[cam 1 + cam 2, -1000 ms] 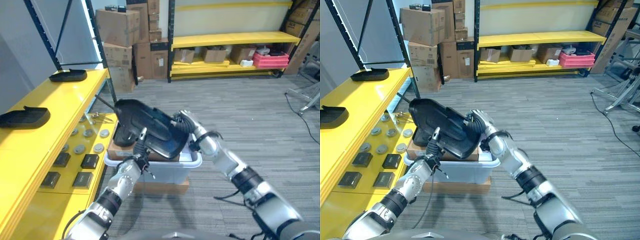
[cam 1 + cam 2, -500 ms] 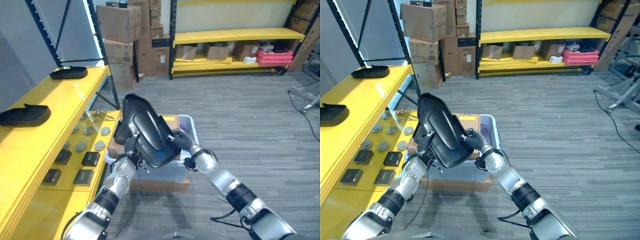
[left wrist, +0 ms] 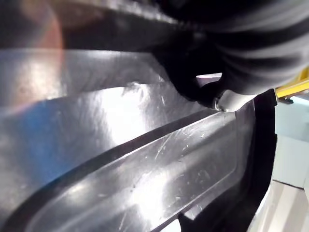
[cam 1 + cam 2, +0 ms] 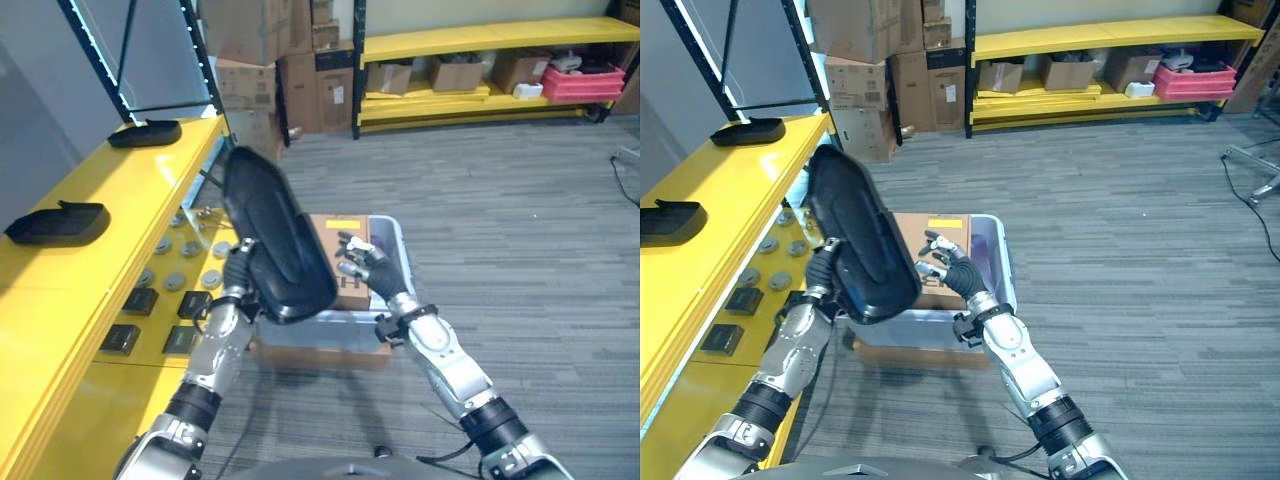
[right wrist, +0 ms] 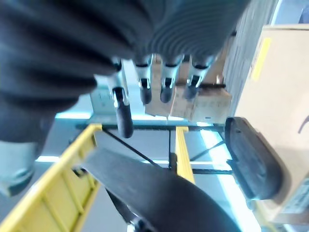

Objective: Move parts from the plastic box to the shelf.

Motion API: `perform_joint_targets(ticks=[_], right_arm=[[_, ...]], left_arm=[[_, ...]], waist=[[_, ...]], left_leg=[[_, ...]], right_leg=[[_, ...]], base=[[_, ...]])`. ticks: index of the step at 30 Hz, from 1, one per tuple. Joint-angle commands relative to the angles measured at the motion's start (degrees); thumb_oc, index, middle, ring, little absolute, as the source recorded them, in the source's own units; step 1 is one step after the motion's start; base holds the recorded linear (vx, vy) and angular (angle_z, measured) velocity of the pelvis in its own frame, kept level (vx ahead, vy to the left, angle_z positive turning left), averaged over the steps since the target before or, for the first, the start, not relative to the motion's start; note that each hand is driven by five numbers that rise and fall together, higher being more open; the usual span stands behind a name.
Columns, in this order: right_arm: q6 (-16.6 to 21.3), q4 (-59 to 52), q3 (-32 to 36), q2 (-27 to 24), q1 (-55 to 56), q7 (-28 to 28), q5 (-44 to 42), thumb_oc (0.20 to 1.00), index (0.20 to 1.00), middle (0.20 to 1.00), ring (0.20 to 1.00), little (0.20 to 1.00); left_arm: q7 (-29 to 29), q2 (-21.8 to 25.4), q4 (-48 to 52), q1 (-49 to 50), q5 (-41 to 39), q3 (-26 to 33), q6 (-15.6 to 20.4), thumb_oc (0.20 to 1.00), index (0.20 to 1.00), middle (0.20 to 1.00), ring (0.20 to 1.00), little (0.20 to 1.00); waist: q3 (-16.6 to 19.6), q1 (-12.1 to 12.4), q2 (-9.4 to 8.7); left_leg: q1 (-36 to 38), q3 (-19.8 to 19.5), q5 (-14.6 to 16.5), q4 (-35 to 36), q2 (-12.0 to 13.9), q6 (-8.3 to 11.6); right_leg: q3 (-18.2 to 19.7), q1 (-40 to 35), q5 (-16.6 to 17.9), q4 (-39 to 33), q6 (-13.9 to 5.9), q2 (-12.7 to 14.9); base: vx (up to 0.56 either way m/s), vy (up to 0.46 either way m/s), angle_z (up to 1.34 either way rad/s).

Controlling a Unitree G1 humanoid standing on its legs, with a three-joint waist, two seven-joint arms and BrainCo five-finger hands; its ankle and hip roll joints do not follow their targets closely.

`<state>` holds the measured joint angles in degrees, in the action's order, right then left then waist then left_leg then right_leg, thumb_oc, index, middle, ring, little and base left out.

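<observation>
I have the long black molded part [image 4: 275, 240] clutched in my left hand [image 4: 238, 278], long axis tilted upward, shelf [image 4: 100, 215] beyond it, right hand [image 4: 362, 268] spread loose alongside.

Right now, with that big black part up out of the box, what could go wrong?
1. Only the left robot hand holds the black part; the right robot hand is open and off it, so the part may tip or slip.
2. It could hit the two black parts lying on the yellow shelf.
</observation>
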<state>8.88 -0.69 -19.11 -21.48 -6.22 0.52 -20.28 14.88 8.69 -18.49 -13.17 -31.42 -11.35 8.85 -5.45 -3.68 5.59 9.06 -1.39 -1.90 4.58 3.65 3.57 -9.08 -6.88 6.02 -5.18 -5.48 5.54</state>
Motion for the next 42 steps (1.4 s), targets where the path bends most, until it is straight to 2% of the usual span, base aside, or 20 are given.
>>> perform_joint_targets(ticks=[1, 9, 12, 13, 14, 16, 19, 21, 25, 26, 27, 28, 29, 30, 31, 32, 33, 34, 37, 42], right_arm=[[5.60, -4.85, 3.99, 1.02, 0.43, 1.15, -6.64, 1.000, 1.000, 1.000, 1.000, 1.000], [4.64, 11.79, 11.12, -1.59, 8.41, 1.43, -8.12, 1.000, 1.000, 1.000, 1.000, 1.000], [1.96, 22.04, 12.49, -2.72, 10.00, 3.11, 1.42, 1.000, 1.000, 1.000, 1.000, 1.000], [2.09, 22.24, 12.44, -2.69, 9.84, 3.12, 1.44, 1.000, 1.000, 1.000, 1.000, 1.000], [-0.07, 31.49, 11.79, -2.01, 9.08, 6.00, 7.78, 1.000, 1.000, 1.000, 1.000, 1.000], [-3.11, 44.65, 10.34, 0.28, 8.51, 7.29, 11.65, 1.000, 1.000, 1.000, 1.000, 1.000], [-3.14, 45.89, 9.94, 1.19, 8.08, 7.38, 12.17, 1.000, 1.000, 1.000, 1.000, 1.000], [-3.86, 57.23, 8.93, 3.61, 6.04, 7.05, 12.98, 1.000, 1.000, 1.000, 1.000, 1.000], [-5.12, 67.27, 7.66, 6.73, 2.87, 6.93, 16.27, 1.000, 1.000, 1.000, 1.000, 1.000], [-5.09, 67.58, 7.48, 7.24, 2.35, 6.93, 15.99, 1.000, 1.000, 1.000, 1.000, 1.000], [-5.08, 67.63, 7.53, 7.30, 2.25, 6.93, 15.97, 1.000, 1.000, 1.000, 1.000, 1.000], [-4.80, 66.69, 7.44, 7.50, 2.13, 6.94, 15.55, 1.000, 1.000, 1.000, 1.000, 1.000], [-4.32, 65.26, 7.15, 8.23, 1.75, 6.87, 14.61, 1.000, 1.000, 1.000, 1.000, 1.000], [-4.08, 64.73, 6.39, 8.47, 1.46, 6.84, 14.43, 1.000, 1.000, 1.000, 1.000, 1.000], [-4.08, 64.74, 6.39, 8.45, 1.41, 6.84, 14.42, 1.000, 1.000, 1.000, 1.000, 1.000], [-3.83, 64.60, 5.86, 8.45, 1.14, 6.65, 14.07, 1.000, 1.000, 1.000, 1.000, 1.000], [-3.66, 64.81, 5.25, 8.42, 1.12, 6.30, 13.66, 1.000, 1.000, 1.000, 1.000, 1.000], [-3.61, 65.56, 4.25, 8.01, 1.30, 6.05, 13.49, 1.000, 1.000, 1.000, 1.000, 1.000], [-3.34, 68.25, 3.86, 7.69, 3.10, 6.30, 13.17, 1.000, 1.000, 1.000, 1.000, 1.000], [-4.76, 71.36, 1.11, 7.54, 3.43, 4.62, 19.76, 1.000, 1.000, 1.000, 1.000, 1.000]], left_arm=[[2.53, 4.63, 2.76, -3.92, 9.38, 2.54, 5.97, 0.200, 0.200, 0.200, 0.200, 0.200], [5.02, 8.94, 11.93, 3.31, 16.51, 14.56, 9.50, 0.200, 0.200, 0.200, 0.200, 0.200], [4.04, 9.38, 15.41, 4.71, 19.28, 15.75, 10.92, 0.200, 0.200, 0.200, 0.200, 0.200], [4.05, 9.39, 15.46, 4.69, 19.30, 15.79, 10.89, 0.200, 0.200, 0.200, 0.200, 0.200], [4.43, 9.32, 17.82, 4.54, 21.02, 15.35, 11.41, 0.200, 0.200, 0.200, 0.200, 0.200], [5.37, 10.26, 20.28, 3.54, 24.27, 14.02, 11.47, 0.200, 0.200, 0.200, 0.200, 0.200], [5.78, 11.06, 21.46, 3.53, 25.78, 13.84, 11.28, 0.200, 0.200, 0.200, 0.200, 0.200], [7.20, 12.99, 25.24, 3.29, 29.56, 14.31, 11.09, 0.200, 0.200, 0.200, 0.200, 0.200], [7.54, 15.35, 31.13, 2.10, 30.76, 13.38, 11.40, 0.200, 0.200, 0.200, 0.200, 0.200], [7.55, 16.43, 31.89, 0.42, 31.11, 11.44, 11.25, 0.200, 0.200, 0.200, 0.200, 0.200], [7.56, 16.51, 31.85, 0.30, 31.09, 11.39, 11.24, 0.200, 0.200, 0.200, 0.200, 0.200], [7.46, 17.32, 32.21, -0.35, 31.79, 10.28, 11.22, 0.200, 0.200, 0.200, 0.200, 0.200], [7.80, 18.48, 32.70, -0.81, 33.19, 9.56, 11.21, 0.200, 0.200, 0.200, 0.200, 0.200], [8.20, 18.54, 32.27, -1.28, 33.21, 8.90, 11.49, 0.200, 0.200, 0.200, 0.200, 0.200], [8.24, 18.54, 32.20, -1.35, 33.22, 8.90, 11.53, 0.200, 0.200, 0.200, 0.200, 0.200], [8.28, 18.44, 31.57, -1.96, 32.46, 8.27, 11.74, 0.200, 0.200, 0.200, 0.200, 0.200], [8.01, 18.39, 31.28, -2.46, 31.74, 8.01, 11.92, 0.200, 0.200, 0.200, 0.200, 0.200], [7.53, 18.27, 30.59, -3.57, 29.89, 6.93, 12.77, 0.200, 0.200, 0.200, 0.200, 0.200], [6.31, 17.30, 28.67, -4.55, 28.10, 4.59, 13.08, 0.200, 0.200, 0.200, 0.200, 0.200], [6.41, 15.51, 30.53, 1.97, 27.10, 8.55, 13.70, 0.200, 0.200, 0.200, 0.200, 0.200]], waist=[[0.06, 0.79, -2.03], [-3.56, 2.67, -2.98], [-4.30, 3.15, -3.90], [-4.15, 3.11, -3.89], [-4.20, 3.34, -4.18], [-3.18, 4.32, -4.07], [-2.96, 4.55, -4.20], [-2.31, 6.78, -4.70], [-0.45, 10.01, -7.36], [-0.95, 9.81, -8.10], [-0.99, 9.81, -8.30], [-1.91, 9.17, -8.43], [-2.65, 8.06, -8.11], [-2.73, 7.43, -7.79], [-2.56, 7.56, -7.65], [-2.67, 6.83, -7.28], [-2.98, 6.33, -6.88], [-3.57, 5.33, -6.86], [-2.79, 3.98, -7.67], [-2.74, 5.06, -6.18]], left_leg=[[-2.82, -0.51, -3.54, -0.08, 1.47, 4.51], [-7.69, -1.99, -6.11, -1.28, 2.52, 6.00], [-10.21, 7.67, -7.59, -2.83, 5.42, 5.25], [-10.53, 7.64, -7.74, -2.85, 5.41, 5.19], [-10.30, 14.80, -8.17, -2.83, 7.96, 4.93], [-9.95, 18.54, -8.31, -1.93, 9.56, 5.94], [-10.00, 17.66, -8.42, -1.43, 9.15, 5.94], [-10.79, 15.38, -6.94, -2.54, 7.58, 5.28], [-10.83, 11.61, -1.21, -4.85, 1.88, 1.02], [-9.64, 9.45, 0.64, -4.55, -0.80, -1.09], [-9.67, 9.46, 0.71, -4.52, -1.14, -1.34], [-9.76, 8.62, 0.11, -4.57, -2.26, -2.74], [-8.95, 7.15, 0.38, -3.44, -2.69, -3.57], [-8.68, 6.17, -0.01, -2.44, -2.46, -3.47], [-8.91, 6.29, -0.19, -2.35, -2.22, -3.39], [-8.32, 4.87, -0.47, -1.37, -1.99, -3.09], [-7.89, 3.12, -0.61, -1.07, -1.95, -2.73], [-7.48, -0.42, 0.44, -1.29, -2.27, -2.12], [-7.86, -7.28, 0.71, -1.46, -2.99, -1.55], [-9.17, -10.48, -0.82, -1.23, -2.50, 0.24]], right_leg=[[-2.75, -2.79, -8.36, 3.58, -0.17, -0.37], [-5.74, -1.70, -7.26, 2.08, 0.23, -0.82], [-11.24, -1.08, -7.56, 2.95, -0.12, 1.26], [-11.26, -0.80, -7.40, 2.93, -0.11, 1.26], [-14.81, -1.55, -7.60, 2.80, -0.51, 1.82], [-18.54, -4.24, -8.82, 2.04, -0.93, 2.05], [-19.33, -4.91, -8.90, 1.89, -1.08, 2.29], [-20.98, -6.55, -9.13, 2.36, -1.54, 3.57], [-23.93, -6.95, -10.22, 12.84, -3.53, 9.79], [-21.65, -3.88, -5.26, 21.44, -5.00, 13.15], [-21.51, -3.63, -5.26, 21.94, -5.35, 13.62], [-19.47, -1.52, -0.89, 25.57, -5.37, 14.62], [-13.18, 3.29, -0.48, 30.27, -5.71, 13.47], [-8.58, 6.05, -3.72, 29.90, -4.69, 9.90], [-8.51, 6.37, -3.55, 29.81, -4.48, 9.66], [-4.39, 8.62, -7.00, 28.30, -3.60, 5.76], [-1.52, 9.59, -9.61, 25.48, -3.15, 3.44], [4.22, 9.83, -9.61, 16.23, -2.91, 2.36], [16.18, 9.73, -8.46, 10.24, -1.49, -2.55], [9.91, 6.86, -6.53, 5.40, -0.82, -1.27]], base=[[-0.06, -0.083, 0.30], [-0.08, -0.053, 0.16], [-0.07, 0.019, 0.61], [-0.02, -0.001, 1.25], [0.00, 0.010, 1.27], [0.14, 0.059, 1.51], [0.09, 0.067, 1.10], [0.17, 0.191, 0.40], [0.27, 0.283, 0.78], [0.20, 0.266, 0.90], [0.13, 0.273, 0.98], [0.05, 0.199, 1.00], [0.08, 0.185, 0.82], [0.08, 0.079, 0.44], [0.09, -0.005, 0.14], [0.12, -0.029, 0.34], [0.24, -0.129, 0.40], [0.23, -0.167, 0.98], [0.19, -0.220, 1.28], [0.02, -0.246, 1.15]])
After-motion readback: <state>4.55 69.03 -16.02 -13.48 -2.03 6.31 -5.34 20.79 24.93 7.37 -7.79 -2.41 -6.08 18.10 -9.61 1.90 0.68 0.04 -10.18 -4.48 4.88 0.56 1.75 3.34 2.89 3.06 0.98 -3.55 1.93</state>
